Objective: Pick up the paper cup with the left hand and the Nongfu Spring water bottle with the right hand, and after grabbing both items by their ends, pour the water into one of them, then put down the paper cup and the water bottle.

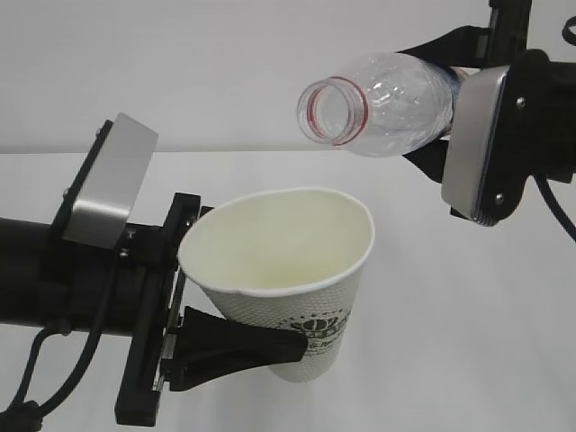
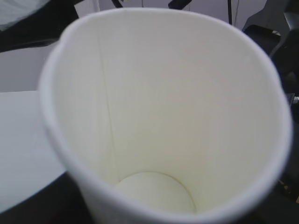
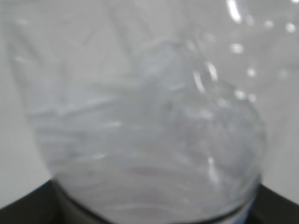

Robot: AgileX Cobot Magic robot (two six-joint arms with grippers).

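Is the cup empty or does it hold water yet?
Looks empty: the left wrist view shows the cup's bare, dry-looking bottom, no water surface.

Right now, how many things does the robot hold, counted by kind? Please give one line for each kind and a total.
Paper cups: 1, the paper cup, held in the left gripper
Plastic bottles: 1, the Nongfu Spring water bottle, capless and tilted mouth-down above the cup, held in the right gripper
Total: 2

one paper cup (image 1: 283, 270), one water bottle (image 1: 382, 103), two hands
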